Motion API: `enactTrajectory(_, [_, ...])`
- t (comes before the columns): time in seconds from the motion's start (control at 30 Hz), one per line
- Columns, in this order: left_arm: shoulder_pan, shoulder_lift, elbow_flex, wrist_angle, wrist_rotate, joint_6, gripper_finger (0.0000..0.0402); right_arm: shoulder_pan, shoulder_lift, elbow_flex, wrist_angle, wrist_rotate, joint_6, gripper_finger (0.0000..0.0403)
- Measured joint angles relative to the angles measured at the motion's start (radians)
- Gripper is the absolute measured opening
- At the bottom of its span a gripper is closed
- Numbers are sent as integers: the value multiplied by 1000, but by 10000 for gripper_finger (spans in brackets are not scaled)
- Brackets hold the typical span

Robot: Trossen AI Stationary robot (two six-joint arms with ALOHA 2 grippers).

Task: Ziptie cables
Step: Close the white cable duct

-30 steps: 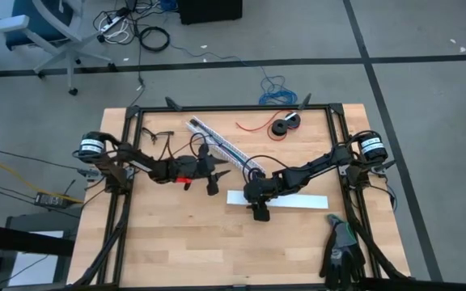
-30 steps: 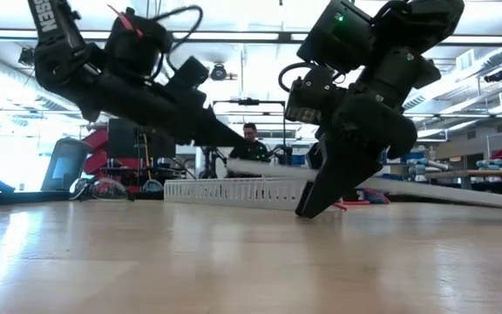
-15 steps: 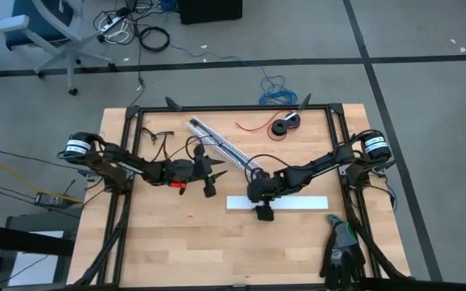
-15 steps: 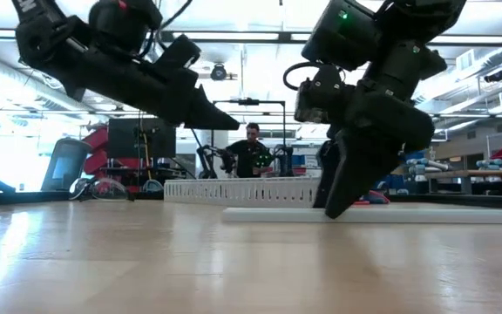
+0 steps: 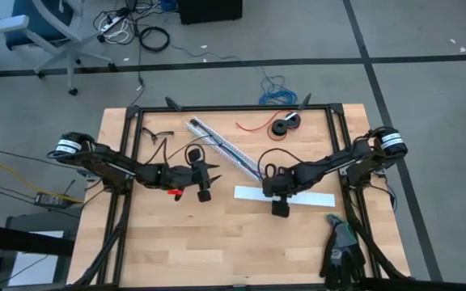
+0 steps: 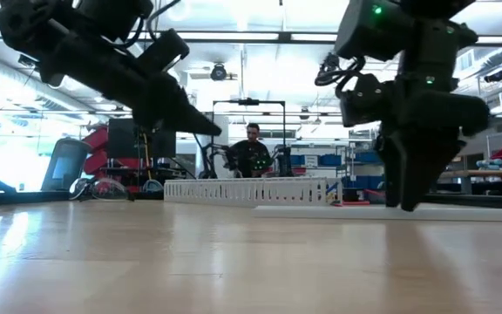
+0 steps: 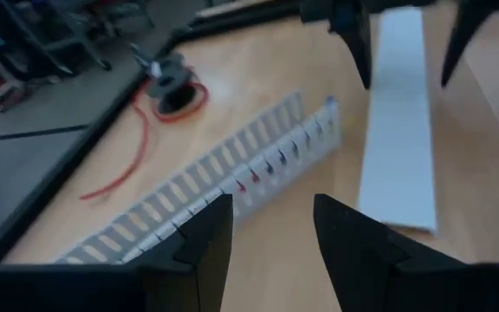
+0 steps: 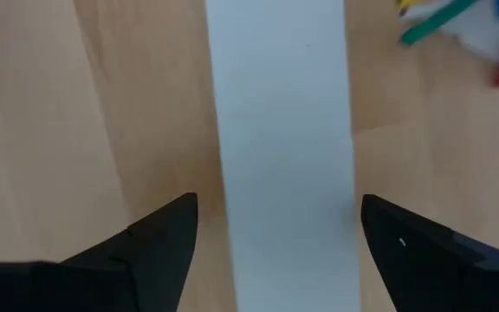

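The cables (image 8: 440, 22), red, green, blue and yellow wires, lie in a white slotted duct (image 5: 221, 145) at the table's far middle; their colours show through its slots (image 7: 254, 178). A flat white strip (image 5: 306, 196) lies on the table to the duct's right. My right gripper (image 8: 275, 208) hovers open over this strip (image 8: 280, 130), one finger on each side and clear of it. My left gripper (image 7: 271, 230) is open and empty above the table's left middle (image 5: 207, 182), pointing toward the duct (image 7: 232, 186).
A thin red wire (image 5: 253, 125) and a black spool (image 5: 284, 125) lie near the far edge. Dark gloves (image 5: 342, 250) sit at the near right corner. A black frame (image 5: 233, 107) borders the table. A person (image 6: 251, 153) stands in the room beyond.
The white strip, held tilted with one end raised by my right gripper, has come down flat on the table and sits slightly farther right. My right gripper has moved toward the table's right edge along the strip. My left gripper has drawn back toward the left edge and risen.
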State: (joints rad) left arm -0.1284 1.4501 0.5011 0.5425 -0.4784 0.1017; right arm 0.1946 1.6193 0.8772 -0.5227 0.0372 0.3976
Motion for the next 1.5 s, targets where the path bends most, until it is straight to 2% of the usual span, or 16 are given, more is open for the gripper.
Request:
enactTrajectory(0.23, [-4,2,0,-15,69,-27,173,90,-1,-8,20,14,126,309])
enactTrajectory(0.57, [-14,2,0,17,61,-61,173,312,-65,-7,-10,296,323,308])
enactTrajectory(0.73, [-55,2,0,19,60,-61,173,413,-104,-6,-56,362,468,308])
enactTrajectory(0.9, [-85,3,0,17,61,-60,173,511,-79,-5,-85,403,560,308])
enactTrajectory(1.03, [-84,3,0,22,61,-53,173,538,-30,-5,-55,588,565,308])
enactTrajectory(1.1, [-83,3,0,28,61,-53,173,519,1,-5,7,700,575,308])
enactTrajectory(1.17, [-83,3,0,33,61,-53,173,483,28,-5,100,756,546,308])
enactTrajectory(1.23, [-83,3,0,32,61,-53,173,431,60,-5,195,722,469,308])
enactTrajectory(1.37, [-83,3,0,32,61,-53,173,308,126,-5,380,536,290,308])
enactTrajectory(1.5, [-83,3,0,32,61,-53,173,209,159,2,482,417,181,308])
